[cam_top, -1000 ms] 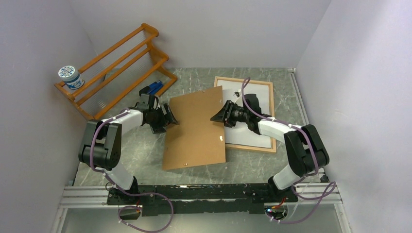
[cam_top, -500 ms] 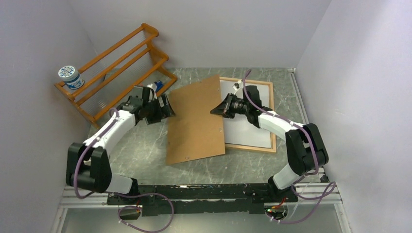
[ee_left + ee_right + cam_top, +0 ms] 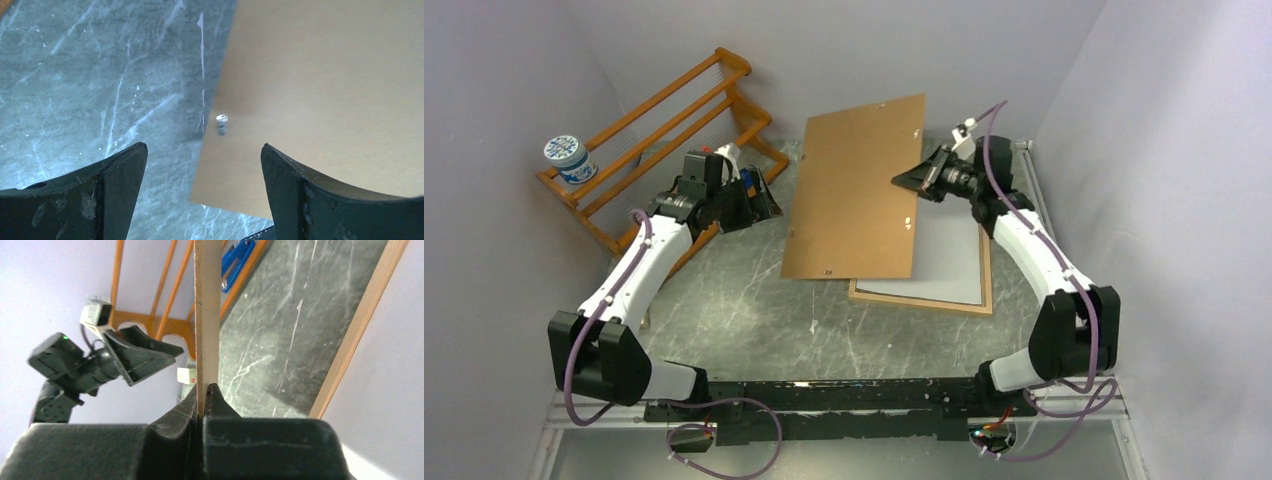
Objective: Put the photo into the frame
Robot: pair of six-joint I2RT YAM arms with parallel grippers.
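The frame [image 3: 921, 302], with its thin light-wood border, lies flat on the table at the right. A plain white sheet [image 3: 949, 262] fills it; this may be the photo's back, and no picture side shows. My right gripper [image 3: 921, 180] is shut on the right edge of the brown backing board [image 3: 859, 190], which it holds tilted up over the frame's left part. In the right wrist view the board [image 3: 207, 300] runs edge-on out of the right gripper [image 3: 205, 390]. My left gripper [image 3: 759, 200] stands open left of the board with nothing in it; its wrist view shows the left gripper [image 3: 204, 160] over the board's corner [image 3: 325, 90].
An orange slatted rack [image 3: 664, 130] stands at the back left with a blue-and-white tub [image 3: 566, 158] on its end. A blue object [image 3: 746, 180] lies at the rack's foot, behind the left gripper. Walls close in on the left, back and right.
The right gripper shut on the board's right edge and raised it up and back, covering more of the frame. The left gripper stayed open and drew back toward the rack.
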